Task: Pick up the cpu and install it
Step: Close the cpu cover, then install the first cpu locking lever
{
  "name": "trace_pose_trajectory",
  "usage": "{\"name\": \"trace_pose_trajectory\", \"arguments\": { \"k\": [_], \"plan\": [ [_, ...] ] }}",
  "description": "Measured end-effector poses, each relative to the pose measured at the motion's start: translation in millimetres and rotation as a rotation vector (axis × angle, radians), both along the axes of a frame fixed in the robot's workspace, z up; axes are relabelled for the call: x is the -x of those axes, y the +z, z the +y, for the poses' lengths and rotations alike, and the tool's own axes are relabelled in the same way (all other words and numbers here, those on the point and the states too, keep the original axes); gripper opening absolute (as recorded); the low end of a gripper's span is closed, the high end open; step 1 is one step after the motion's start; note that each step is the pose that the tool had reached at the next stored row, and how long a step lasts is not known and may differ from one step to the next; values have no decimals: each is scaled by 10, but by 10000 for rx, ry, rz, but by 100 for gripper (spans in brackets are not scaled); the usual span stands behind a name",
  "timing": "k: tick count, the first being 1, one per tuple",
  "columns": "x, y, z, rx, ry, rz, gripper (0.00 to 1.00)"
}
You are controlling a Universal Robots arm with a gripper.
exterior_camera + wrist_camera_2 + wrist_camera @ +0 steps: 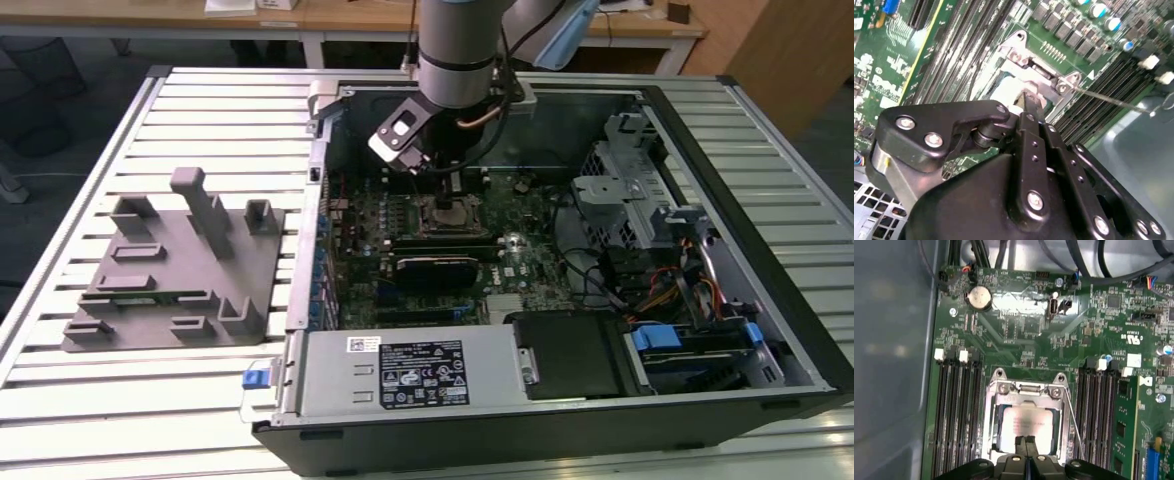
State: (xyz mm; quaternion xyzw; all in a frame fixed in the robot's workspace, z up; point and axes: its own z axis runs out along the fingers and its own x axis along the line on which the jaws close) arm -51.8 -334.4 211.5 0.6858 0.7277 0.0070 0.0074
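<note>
One cpu (1026, 421) inside the metal-framed socket (990, 410) in the open case (561, 437), gripper (1026, 441) pressed together over it.

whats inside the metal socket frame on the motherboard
The cpu lies inside the socket frame, silvery top showing. The end effector covers one edge, and whatever lies under the cpu is hidden.

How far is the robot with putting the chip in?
Nearly done, I think. The chip already lies flat in its socket. The hand has its closed tips at the chip's edge. Left: it has not pulled away, and I cannot tell if the chip is locked in.
</note>
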Motion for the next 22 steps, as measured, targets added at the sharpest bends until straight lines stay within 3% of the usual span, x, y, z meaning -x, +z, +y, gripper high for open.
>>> {"name": "trace_pose_trajectory", "arguments": {
  "k": [5,22],
  "plan": [
    [-82,-1,0,1,0,4,11],
    [-162,-1,0,1,0,5,11]
  ]
}}
